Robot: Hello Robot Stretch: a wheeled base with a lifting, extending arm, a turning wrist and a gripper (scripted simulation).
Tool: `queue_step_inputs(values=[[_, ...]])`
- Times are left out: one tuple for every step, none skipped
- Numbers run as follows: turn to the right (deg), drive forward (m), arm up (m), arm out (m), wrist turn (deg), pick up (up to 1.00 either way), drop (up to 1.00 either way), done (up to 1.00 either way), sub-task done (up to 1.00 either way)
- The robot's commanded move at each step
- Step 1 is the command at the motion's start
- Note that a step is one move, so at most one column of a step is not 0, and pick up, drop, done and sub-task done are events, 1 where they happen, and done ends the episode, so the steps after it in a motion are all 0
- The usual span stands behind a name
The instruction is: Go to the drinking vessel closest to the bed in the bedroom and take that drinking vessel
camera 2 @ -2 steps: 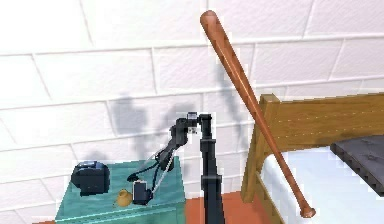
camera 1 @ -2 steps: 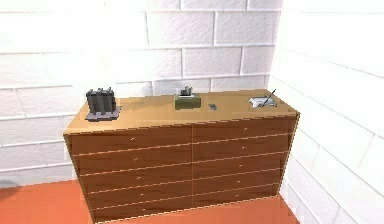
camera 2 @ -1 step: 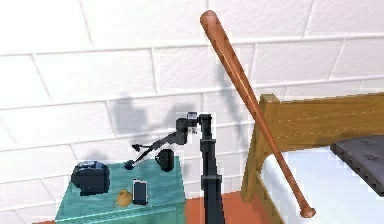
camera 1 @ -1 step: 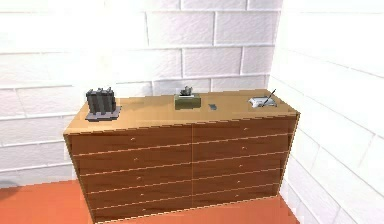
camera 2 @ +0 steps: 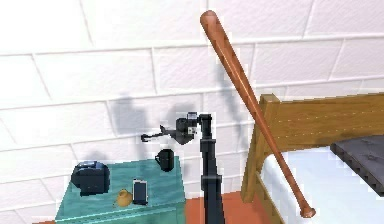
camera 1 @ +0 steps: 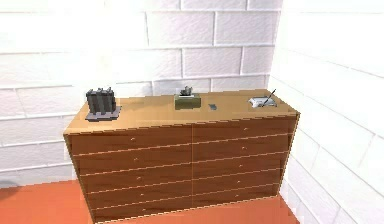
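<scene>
A dark mug (camera 2: pixel 163 159) stands at the back right corner of a teal nightstand (camera 2: pixel 100 207), left of the bed (camera 2: pixel 320 175). The arm (camera 2: pixel 212 180) rises from the arm side view's bottom edge. Its gripper (camera 2: pixel 153 133) reaches left, just above the mug in the picture. Whether it touches the mug I cannot tell, and I cannot tell whether it holds anything.
A baseball bat (camera 2: pixel 250 100) leans against the bed's wooden headboard (camera 2: pixel 300 125), close to the arm. On the nightstand lie a dark boxy object (camera 2: pixel 92 177), a phone (camera 2: pixel 140 190) and a small orange thing (camera 2: pixel 123 197). Ahead, a wooden dresser (camera 1: pixel 185 155) bearing small items stands against a white brick wall.
</scene>
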Motion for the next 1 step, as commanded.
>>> queue_step_inputs(values=[[0.0,0.0,0.0,0.0,6.0,0.0,0.0,0.0,0.0]])
